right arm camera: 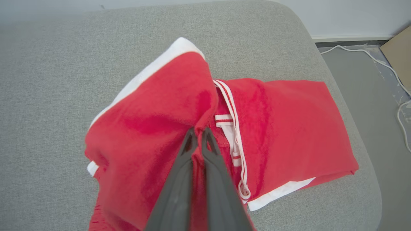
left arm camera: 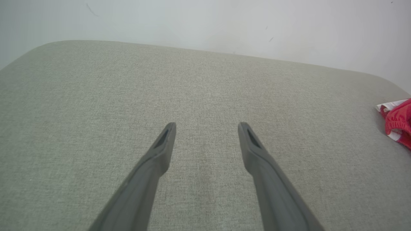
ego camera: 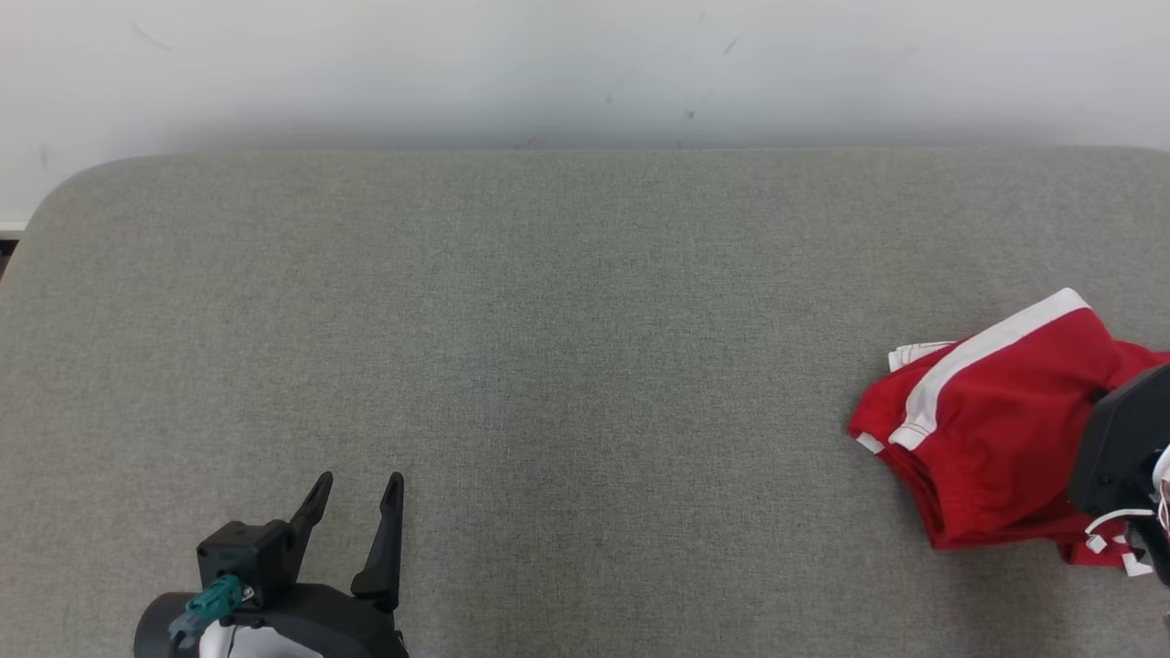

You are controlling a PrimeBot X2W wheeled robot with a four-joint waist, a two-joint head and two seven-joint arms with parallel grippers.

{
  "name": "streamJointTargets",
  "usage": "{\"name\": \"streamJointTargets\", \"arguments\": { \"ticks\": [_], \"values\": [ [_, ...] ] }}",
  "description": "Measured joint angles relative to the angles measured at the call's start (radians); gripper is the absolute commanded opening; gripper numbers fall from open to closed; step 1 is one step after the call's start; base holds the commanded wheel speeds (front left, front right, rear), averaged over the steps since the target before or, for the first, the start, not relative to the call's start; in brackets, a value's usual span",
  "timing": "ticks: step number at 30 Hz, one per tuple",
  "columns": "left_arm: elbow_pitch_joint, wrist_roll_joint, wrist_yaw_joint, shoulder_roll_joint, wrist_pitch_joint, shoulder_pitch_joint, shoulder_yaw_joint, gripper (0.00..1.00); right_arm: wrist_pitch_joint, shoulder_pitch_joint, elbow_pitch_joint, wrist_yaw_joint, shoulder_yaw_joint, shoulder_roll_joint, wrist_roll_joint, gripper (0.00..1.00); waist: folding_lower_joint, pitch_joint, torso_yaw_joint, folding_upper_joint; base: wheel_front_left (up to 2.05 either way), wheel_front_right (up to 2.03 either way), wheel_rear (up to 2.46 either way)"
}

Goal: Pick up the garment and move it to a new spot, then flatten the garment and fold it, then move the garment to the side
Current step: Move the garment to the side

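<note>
A grey fabric-covered tabletop (ego camera: 548,320) with rounded corners stands against a white wall (ego camera: 548,64). Red shorts (ego camera: 987,429) lie bunched at its right end, above the grey floor (right arm camera: 369,96). The right pincer (right arm camera: 198,133) is clamped on a fold of them; the left pincer (ego camera: 359,480) is spread wide.

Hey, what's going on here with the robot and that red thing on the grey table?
The robot is handling a red garment with white trim, which sits near the right end of a grey padded table. Its right gripper is shut on a fold of the cloth, which bunches up toward the fingers while the rest lies on the table. The left gripper is open and holds nothing, over bare table well to the left of the garment.
</note>
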Motion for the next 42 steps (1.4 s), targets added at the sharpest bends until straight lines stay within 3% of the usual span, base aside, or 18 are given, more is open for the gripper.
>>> {"name": "streamJointTargets", "arguments": {
  "ticks": [23,42],
  "values": [
    [-0.020,0.000,-0.004,0.017,0.013,0.001,0.016,1.00,0.079,-0.021,-0.082,0.012,-0.060,-0.088,-0.016,0.00,0.0000,0.017,0.003,0.0000,0.00,0.00,0.00],
    [-0.050,0.010,0.001,0.027,0.044,-0.025,-0.001,1.00,0.012,-0.097,0.089,0.094,-0.124,-0.233,-0.015,0.00,0.0000,0.064,-0.033,0.0000,0.00,0.00,0.00]
  ]
}}
